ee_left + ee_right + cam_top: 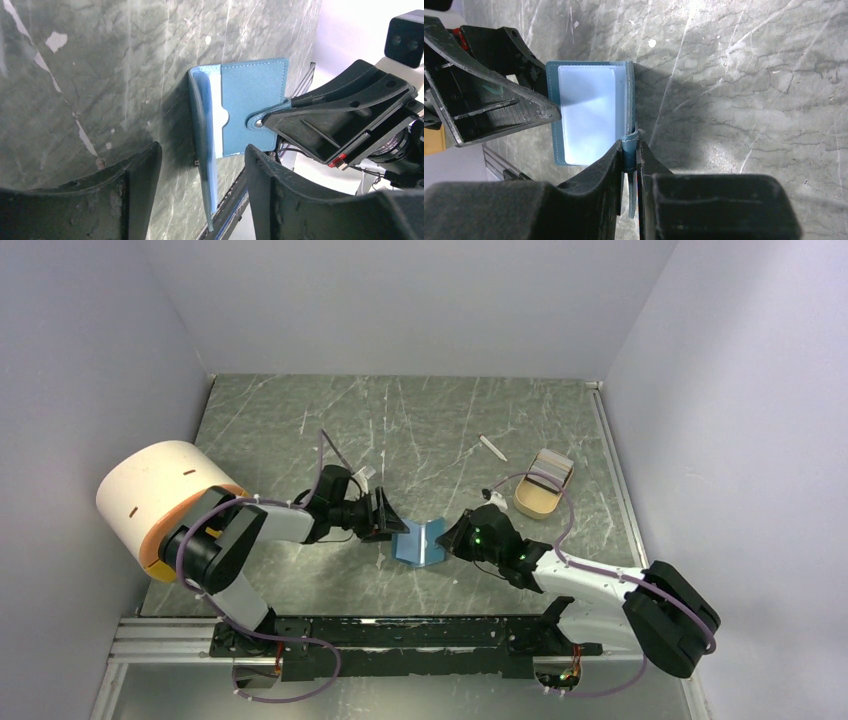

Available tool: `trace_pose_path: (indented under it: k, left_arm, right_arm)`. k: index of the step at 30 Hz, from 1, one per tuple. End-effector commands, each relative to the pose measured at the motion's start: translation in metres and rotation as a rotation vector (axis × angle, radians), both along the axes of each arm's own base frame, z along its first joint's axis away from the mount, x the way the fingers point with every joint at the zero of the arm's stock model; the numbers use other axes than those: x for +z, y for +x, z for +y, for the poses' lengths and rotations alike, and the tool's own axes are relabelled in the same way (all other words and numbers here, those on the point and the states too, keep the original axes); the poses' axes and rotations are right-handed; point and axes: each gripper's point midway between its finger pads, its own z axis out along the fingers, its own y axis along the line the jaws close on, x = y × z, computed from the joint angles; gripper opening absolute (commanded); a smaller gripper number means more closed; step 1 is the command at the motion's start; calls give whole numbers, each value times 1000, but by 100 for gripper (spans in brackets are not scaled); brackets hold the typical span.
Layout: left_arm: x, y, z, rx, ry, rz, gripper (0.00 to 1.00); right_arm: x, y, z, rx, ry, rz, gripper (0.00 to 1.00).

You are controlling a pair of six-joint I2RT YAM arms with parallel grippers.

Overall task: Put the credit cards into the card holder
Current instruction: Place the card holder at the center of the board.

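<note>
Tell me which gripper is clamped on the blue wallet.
The right gripper: it is shut on the edge of the wallet. The left gripper is open, fingers spread either side of a flap.

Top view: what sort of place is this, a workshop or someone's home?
Most likely a robotics lab test cell: plain pale walls box in a marbled tabletop, two robot arms bolted to a rail at its near edge, and the right hand pinches a blue card holder.

The teal-blue card holder (419, 543) stood on edge, open in a V with its pale slots showing, near the middle of the table's near edge. The credit cards (552, 468) lay stacked toward the right edge.
</note>
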Motion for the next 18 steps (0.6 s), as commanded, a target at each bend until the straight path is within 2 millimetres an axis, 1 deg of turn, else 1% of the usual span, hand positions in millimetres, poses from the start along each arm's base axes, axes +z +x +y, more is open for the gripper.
trace_pose_path:
  k: [1, 2, 4, 6, 7, 9, 11, 13, 16, 18]
  left_arm:
    - [6, 9, -5, -15, 14, -54, 63]
    - [5, 9, -5, -18, 14, -50, 60]
    - [5, 8, -7, -29, 11, -48, 49]
    - [6, 8, -7, -33, 18, -50, 30]
    - [6, 8, -5, -37, 32, -57, 21]
    - [11, 11, -1, -35, 69, -73, 10]
    - [12, 12, 4, -41, 117, -75, 9]
    - [16, 13, 7, -60, 146, -75, 9]
    - [22, 14, 9, -75, 153, -66, 9]
    - [26, 14, 10, -83, 147, -55, 9]
  right_arm:
    - [11, 5, 3, -1, 26, -28, 16]
    - [10, 5, 3, -1, 25, -26, 16]
    - [7, 5, 4, 1, 21, -21, 17]
    - [2, 4, 4, 11, 17, -12, 21]
    - [0, 4, 4, 18, 10, -9, 24]
    - [-7, 5, -4, 9, -35, 7, 33]
    - [-19, 7, -19, -19, -105, 31, 42]
    - [-31, 8, -35, -50, -162, 62, 47]
    - [-50, 6, -52, -69, -237, 101, 49]
    - [-56, 5, -57, -65, -276, 121, 49]
